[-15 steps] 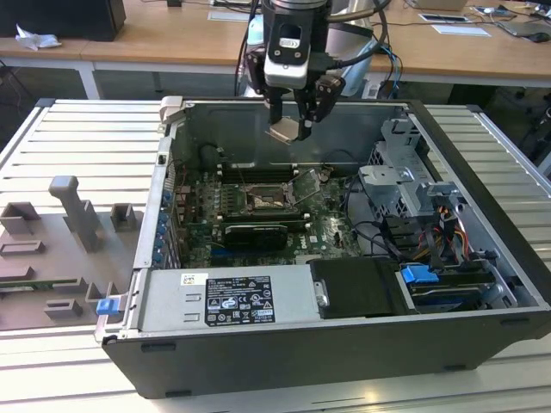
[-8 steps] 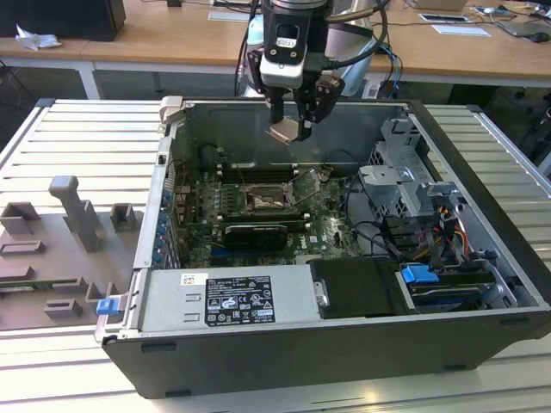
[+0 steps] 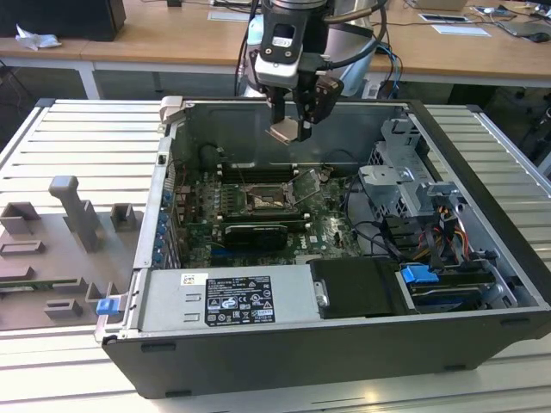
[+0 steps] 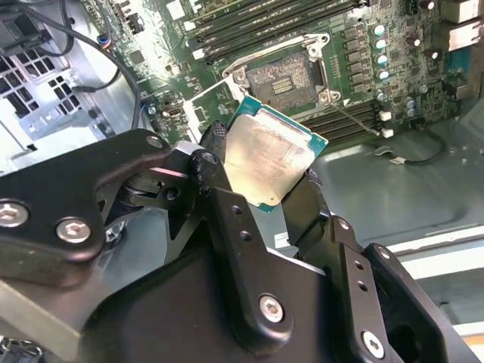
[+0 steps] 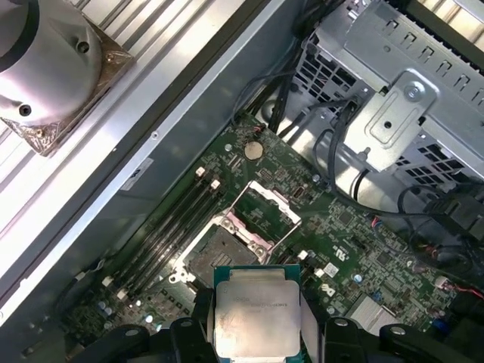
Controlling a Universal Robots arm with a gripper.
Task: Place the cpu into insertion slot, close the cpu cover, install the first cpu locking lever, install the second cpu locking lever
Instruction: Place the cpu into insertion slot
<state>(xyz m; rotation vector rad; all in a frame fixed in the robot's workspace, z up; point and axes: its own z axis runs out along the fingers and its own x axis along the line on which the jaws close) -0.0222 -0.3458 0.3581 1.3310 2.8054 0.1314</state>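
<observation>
My jaws are clamped on two opposite edges of the cpu (image 3: pixel 284 131), high above the open computer case (image 3: pixel 164 215).
It is rectangular, slightly longer than wide, and held tilted, with free air all round. In the exterior view, well below it, the insertion slot (image 3: pixel 267 200) lies uncovered, and the cpu cover (image 3: pixel 308 182) stands raised just on its right.

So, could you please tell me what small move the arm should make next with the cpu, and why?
Probably ease down toward the insertion slot: the end effector grips the cpu well above it, the slot looks bare, and the cpu cover stands open beside it.
</observation>
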